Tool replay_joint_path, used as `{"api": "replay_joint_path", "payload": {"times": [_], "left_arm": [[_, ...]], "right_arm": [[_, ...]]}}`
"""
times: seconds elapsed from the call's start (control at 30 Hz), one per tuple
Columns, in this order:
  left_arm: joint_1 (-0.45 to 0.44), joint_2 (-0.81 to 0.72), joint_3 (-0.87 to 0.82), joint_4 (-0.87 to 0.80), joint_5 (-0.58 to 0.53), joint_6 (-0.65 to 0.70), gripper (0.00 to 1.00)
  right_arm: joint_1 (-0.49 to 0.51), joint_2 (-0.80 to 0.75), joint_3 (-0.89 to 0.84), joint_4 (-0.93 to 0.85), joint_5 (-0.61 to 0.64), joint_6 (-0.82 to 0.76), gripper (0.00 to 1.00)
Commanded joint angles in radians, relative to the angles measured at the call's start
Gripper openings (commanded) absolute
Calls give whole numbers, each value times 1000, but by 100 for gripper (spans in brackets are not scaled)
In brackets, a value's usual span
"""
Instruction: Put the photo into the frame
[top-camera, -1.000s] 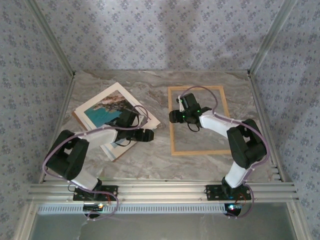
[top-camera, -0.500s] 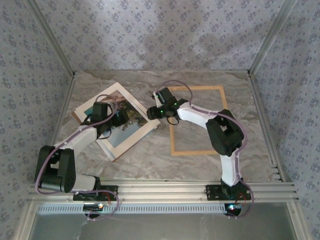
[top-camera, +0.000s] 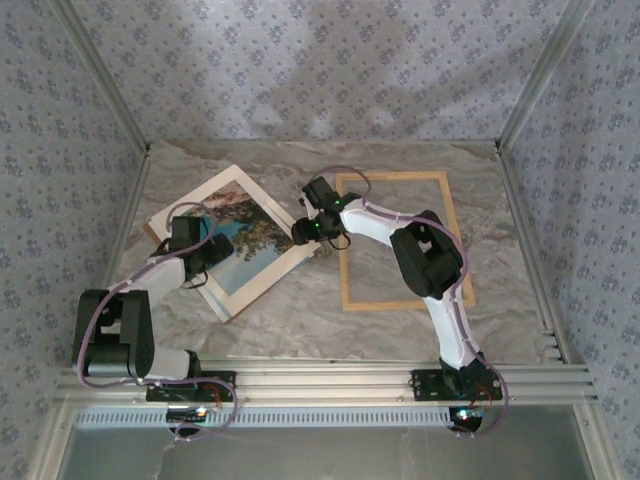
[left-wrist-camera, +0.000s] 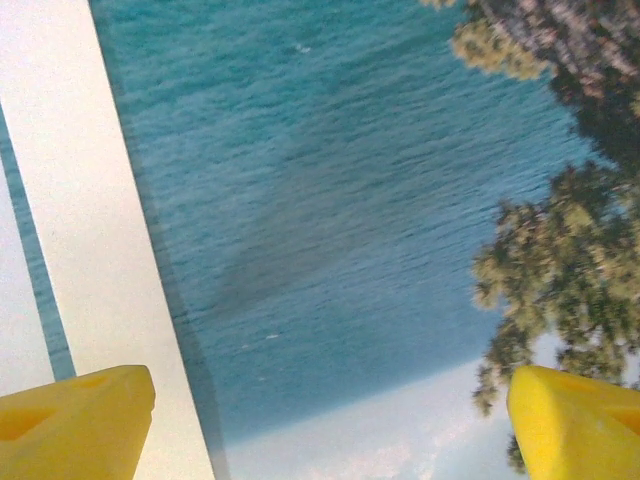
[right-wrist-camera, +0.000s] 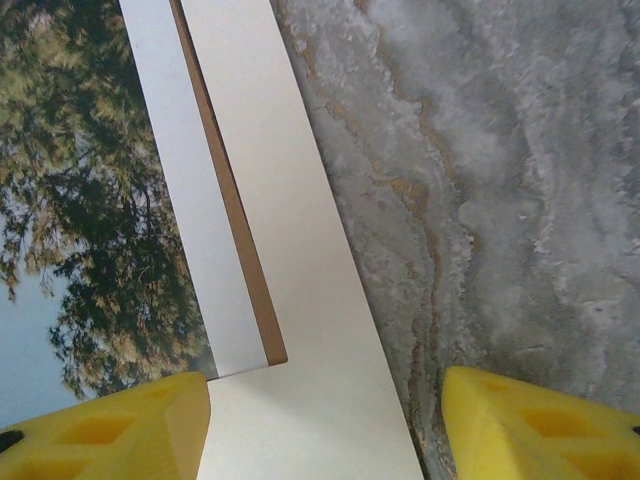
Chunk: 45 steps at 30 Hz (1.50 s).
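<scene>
The left gripper (top-camera: 212, 250) is hovering with its yellow fingers (left-wrist-camera: 80, 420) spread wide and gripping nothing. The photo (top-camera: 245, 235) is lying flat directly beneath it, turquoise sea showing between the tips. Further right, the right gripper (top-camera: 300, 232) is likewise standing released, its fingers (right-wrist-camera: 540, 420) straddling the photo's cream border at a corner, one tip over the trees, the other over the marbled table (right-wrist-camera: 500, 150). The frame (top-camera: 400, 303) is lying flat just to this gripper's right, under its own arm.
</scene>
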Motion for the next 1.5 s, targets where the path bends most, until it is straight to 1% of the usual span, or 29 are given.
{"api": "replay_joint_path", "payload": {"times": [0.0,0.27,0.47,0.83,1.1,1.43,1.47], "left_arm": [[5,23,-19,5,-6,-14,92],[4,41,-64,59,35,-25,92],[5,46,-78,75,47,-26,91],[4,50,-90,92,48,-22,91],[5,49,-93,100,48,-21,91],[5,49,-93,100,47,-21,91],[4,48,-95,100,47,-20,91]], "right_arm": [[10,30,41,-53,-39,11,65],[2,30,34,-35,-177,35,64],[-25,8,15,6,-247,65,63],[-86,-37,-72,172,-393,151,64],[-105,-65,-139,311,-471,232,64],[-136,-105,-220,450,-542,297,64],[-137,-106,-223,459,-549,325,64]]}}
